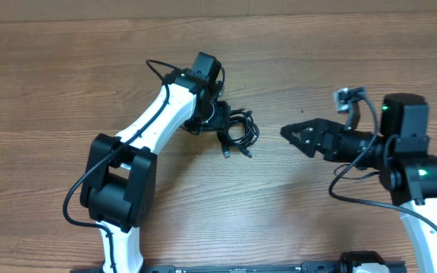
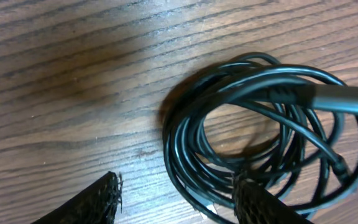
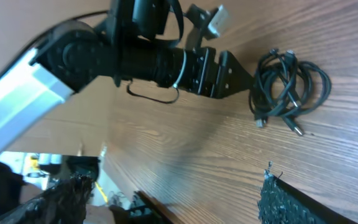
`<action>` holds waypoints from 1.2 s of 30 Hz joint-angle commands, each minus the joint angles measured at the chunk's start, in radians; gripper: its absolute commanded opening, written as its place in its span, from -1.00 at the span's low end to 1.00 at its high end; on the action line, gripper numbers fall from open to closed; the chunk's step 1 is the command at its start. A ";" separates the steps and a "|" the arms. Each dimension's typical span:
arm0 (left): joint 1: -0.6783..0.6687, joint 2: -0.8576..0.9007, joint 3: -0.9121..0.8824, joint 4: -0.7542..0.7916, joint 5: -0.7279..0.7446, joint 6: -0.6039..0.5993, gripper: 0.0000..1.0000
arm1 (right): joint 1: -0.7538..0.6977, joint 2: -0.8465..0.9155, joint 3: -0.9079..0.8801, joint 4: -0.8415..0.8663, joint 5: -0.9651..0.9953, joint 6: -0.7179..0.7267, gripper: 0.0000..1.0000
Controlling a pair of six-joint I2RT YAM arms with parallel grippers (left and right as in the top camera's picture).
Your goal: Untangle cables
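The cables (image 1: pixel 239 133) lie as one tangled black coil on the wooden table, with plug ends sticking out toward the front. My left gripper (image 1: pixel 220 121) hangs right at the coil's left side and is open. In the left wrist view the coil (image 2: pixel 278 92) fills the right half, and my left gripper (image 2: pixel 176 186) straddles its left rim, with one finger over the strands. My right gripper (image 1: pixel 285 133) points left at the coil from a short way off, open and holding nothing. In the right wrist view the coil (image 3: pixel 288 90) lies beyond the left gripper (image 3: pixel 229 71).
The white and black left arm (image 1: pixel 158 114) arches over the table from the front left. The right arm's base (image 1: pixel 419 171) sits at the right. The table's front edge (image 3: pixel 160 205) shows in the right wrist view, with clutter below it.
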 commanded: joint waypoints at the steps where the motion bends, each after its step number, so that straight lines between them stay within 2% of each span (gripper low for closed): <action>1: -0.008 0.016 -0.034 0.036 0.002 -0.029 0.14 | 0.064 -0.004 0.021 0.004 0.144 0.053 0.75; 5: -0.009 0.017 -0.052 0.047 0.003 -0.082 -0.03 | 0.113 -0.004 0.021 0.004 0.183 0.072 0.76; 14: -0.010 0.032 -0.052 0.047 0.002 -0.097 -0.07 | 0.114 -0.004 0.021 0.007 0.182 0.072 0.75; 18: -0.012 0.073 -0.052 0.047 0.048 -0.100 -0.17 | 0.114 -0.004 0.021 0.007 0.182 0.072 0.75; 21: -0.012 0.087 -0.052 0.055 0.077 -0.099 -0.32 | 0.114 -0.004 0.021 0.006 0.182 0.072 0.75; 25: -0.012 0.086 -0.047 0.066 0.076 -0.099 -0.36 | 0.114 -0.004 0.021 0.007 0.182 0.072 0.75; 30: -0.011 0.086 -0.022 0.058 0.076 -0.095 -0.62 | 0.114 -0.004 0.021 0.007 0.183 0.071 0.75; 36: -0.011 0.086 0.050 -0.010 -0.007 -0.095 -0.62 | 0.114 -0.004 0.021 0.008 0.183 0.071 0.75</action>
